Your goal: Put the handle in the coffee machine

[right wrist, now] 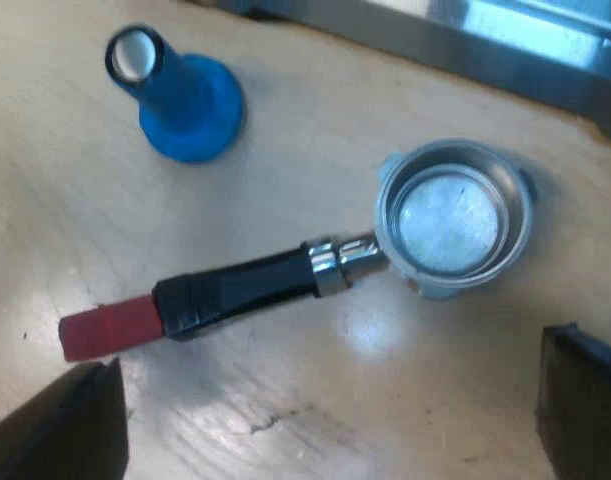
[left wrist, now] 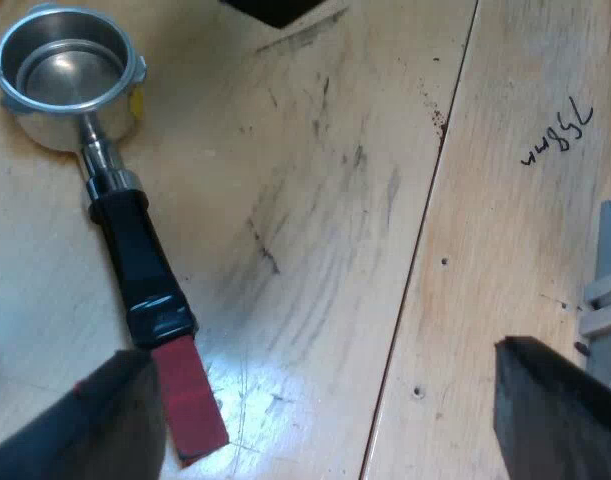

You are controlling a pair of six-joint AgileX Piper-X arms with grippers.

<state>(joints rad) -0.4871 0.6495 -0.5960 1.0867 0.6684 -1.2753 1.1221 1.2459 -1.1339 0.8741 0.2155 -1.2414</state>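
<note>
In the left wrist view, one holder [left wrist: 135, 250] is seen lying loose and flat on a wooden table [left wrist: 335, 200]. Its one round metal cup is turned upward and is empty, and one black handle runs from it to one red tip. The left gripper [left wrist: 320, 400] is held above the wood with its two black fingers [left wrist: 555, 410] spread wide apart — nothing is gripped between them. The red tip is found just beside one finger; whether they touch cannot be told. One handwritten mark [left wrist: 557, 130] is seen on the wood, well apart from the holder.

In the right wrist view, the one holder [right wrist: 255, 285] is shown on the table [right wrist: 315, 130], cup upward, with the cup near a metal edge [right wrist: 485, 40] but not fitted to anything. One blue tamper [right wrist: 180, 100] is stood apart from the holder. The right gripper [right wrist: 330, 400] is held over the wood, its two fingers [right wrist: 65, 430] parted wide and nothing clasped — the red tip is seen near one of them.
</note>
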